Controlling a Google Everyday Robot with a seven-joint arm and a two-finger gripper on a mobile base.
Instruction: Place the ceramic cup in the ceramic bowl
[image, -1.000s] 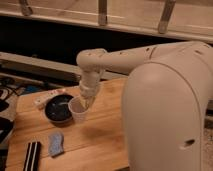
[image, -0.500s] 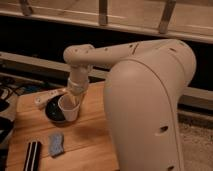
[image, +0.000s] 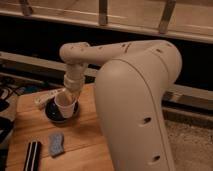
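Observation:
The pale whitish ceramic cup hangs tilted over the black ceramic bowl, which sits on the wooden table at the left. My gripper reaches down from the big white arm and is shut on the cup from above. The cup's lower part covers the right side of the bowl. I cannot tell whether the cup touches the bowl's inside.
A blue-grey sponge lies on the table in front of the bowl. A black-and-white striped block lies at the table's front left. A white flat object lies behind the bowl. My arm's large white body fills the right side.
My gripper has carried the cup leftward, from beside the bowl's right edge to over the bowl. The arm has swung left with it.

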